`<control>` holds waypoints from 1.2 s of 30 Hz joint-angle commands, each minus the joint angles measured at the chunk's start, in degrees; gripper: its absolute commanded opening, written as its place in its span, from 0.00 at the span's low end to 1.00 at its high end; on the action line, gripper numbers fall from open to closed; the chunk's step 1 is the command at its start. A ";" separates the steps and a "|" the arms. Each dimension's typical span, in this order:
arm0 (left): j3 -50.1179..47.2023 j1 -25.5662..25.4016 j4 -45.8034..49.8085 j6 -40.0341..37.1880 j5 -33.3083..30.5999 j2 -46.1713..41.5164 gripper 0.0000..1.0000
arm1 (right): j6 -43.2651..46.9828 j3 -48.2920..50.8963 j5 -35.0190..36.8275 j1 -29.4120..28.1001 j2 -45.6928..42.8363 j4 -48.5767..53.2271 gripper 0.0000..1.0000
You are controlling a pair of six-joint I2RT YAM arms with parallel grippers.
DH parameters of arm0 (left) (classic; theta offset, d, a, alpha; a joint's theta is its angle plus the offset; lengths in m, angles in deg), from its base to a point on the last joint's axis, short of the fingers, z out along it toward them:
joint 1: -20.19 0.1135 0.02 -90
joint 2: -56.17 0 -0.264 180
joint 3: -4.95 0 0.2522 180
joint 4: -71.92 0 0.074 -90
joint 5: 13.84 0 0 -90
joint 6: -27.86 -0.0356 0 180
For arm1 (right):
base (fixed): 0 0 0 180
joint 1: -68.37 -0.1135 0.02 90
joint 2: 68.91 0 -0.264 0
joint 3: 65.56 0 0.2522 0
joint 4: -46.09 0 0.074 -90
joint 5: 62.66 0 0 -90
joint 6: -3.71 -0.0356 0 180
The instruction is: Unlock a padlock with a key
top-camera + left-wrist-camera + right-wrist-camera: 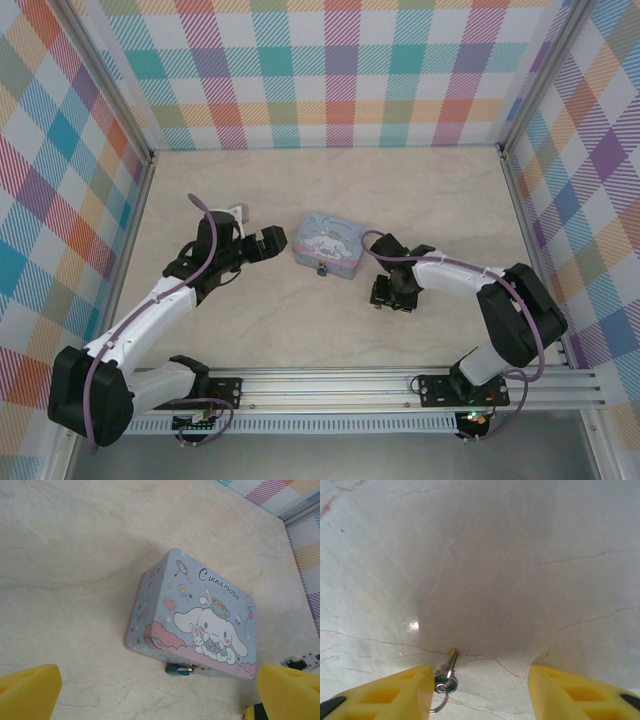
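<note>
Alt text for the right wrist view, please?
A small silvery, brassy-tipped metal key lies on the pale marbled table between the right gripper's open yellow fingers, close to the one at image left.

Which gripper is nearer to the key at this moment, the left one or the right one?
Right. The right gripper hangs over the key, which lies on the table between its jaws. The left gripper is beyond the tin, on its other side.

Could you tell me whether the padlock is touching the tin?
Touching. The left wrist view shows the padlock hanging from the clasp of the tin.
</note>
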 commanded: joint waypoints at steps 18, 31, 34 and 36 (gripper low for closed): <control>-0.19 0.45 0.39 -0.34 0.08 -1.50 1.00 | 0.06 -2.43 2.05 -3.40 -1.11 1.48 0.44; -0.17 0.49 0.56 -0.59 -0.04 -1.55 1.00 | 0.22 -4.16 1.72 -3.93 2.19 0.87 0.52; 0.08 0.54 0.65 -0.70 -0.01 -1.60 1.00 | -0.34 -3.03 1.18 -4.02 2.52 0.06 0.52; 0.08 0.54 0.43 -0.70 0.12 -1.48 1.00 | -0.42 -2.65 0.44 -4.10 2.78 0.06 0.52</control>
